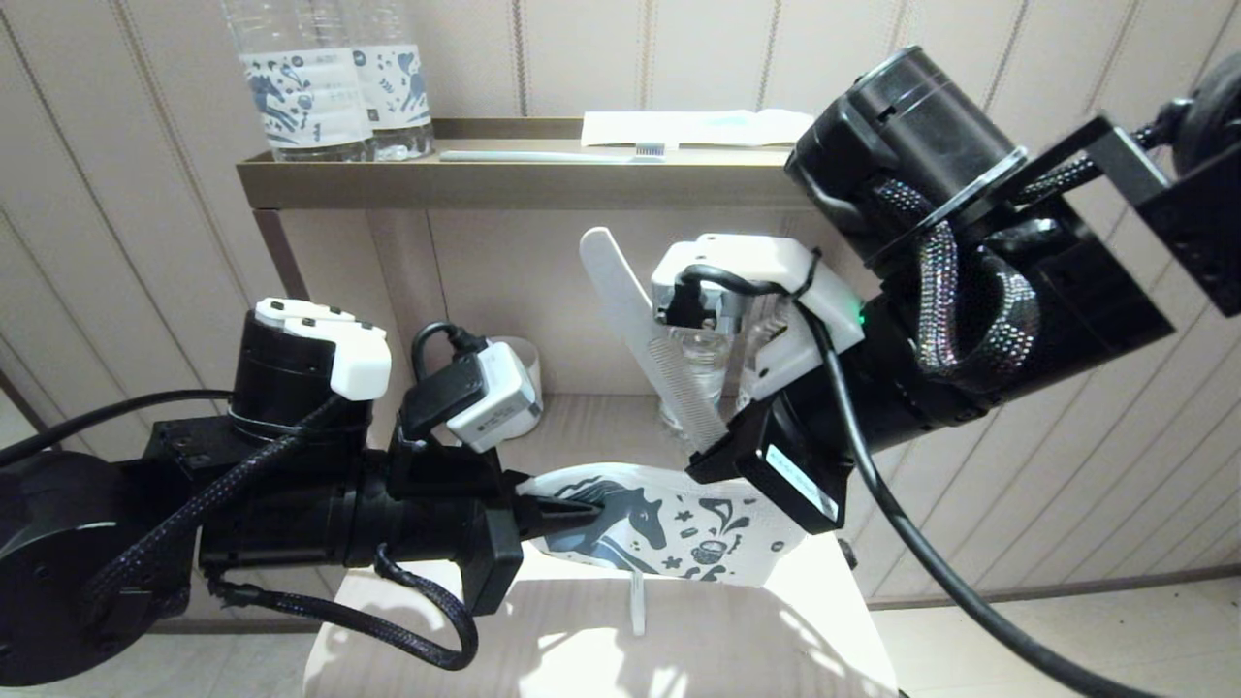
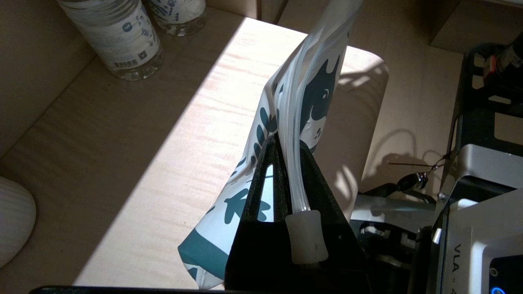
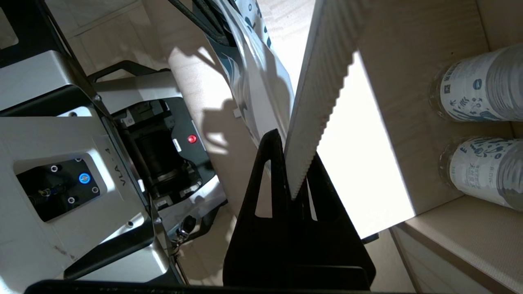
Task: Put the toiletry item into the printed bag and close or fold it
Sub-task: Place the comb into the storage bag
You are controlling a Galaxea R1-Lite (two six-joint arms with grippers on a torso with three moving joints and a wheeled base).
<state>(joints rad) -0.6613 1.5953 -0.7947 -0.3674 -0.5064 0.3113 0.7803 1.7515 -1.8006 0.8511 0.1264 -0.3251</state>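
Two water bottles (image 1: 334, 78) with blue-printed labels stand at the left end of the upper shelf (image 1: 524, 179); their small print is too fine to read. A toothbrush (image 1: 553, 154) and a white packet (image 1: 698, 126) with a light-blue band lie further right on the same shelf.

Lower left, the left arm reaches in level from the side. The left gripper (image 1: 572, 512) has its jaws pinched tight on the printed bag (image 1: 679, 528), clamping the zip strip at the pouch's left end, with the slider sitting just at the fingers' base. The bag, bearing a dark blue horse, a cup, stars and squiggles, hangs above the pale wooden table (image 1: 601, 640), lit by a patch of sun.

To the right, the right arm comes down from the upper right, its wrist angled toward the bag. The right gripper (image 1: 713, 448) is closed on the lower end of the toiletry item (image 1: 645, 334), a flat white comb with fine teeth along one edge, which slants up and to the left above the bag's right end, not yet inside.

In the wrist views, a grey housing on the robot's base reads "VLA - 4" (image 3: 130, 171).
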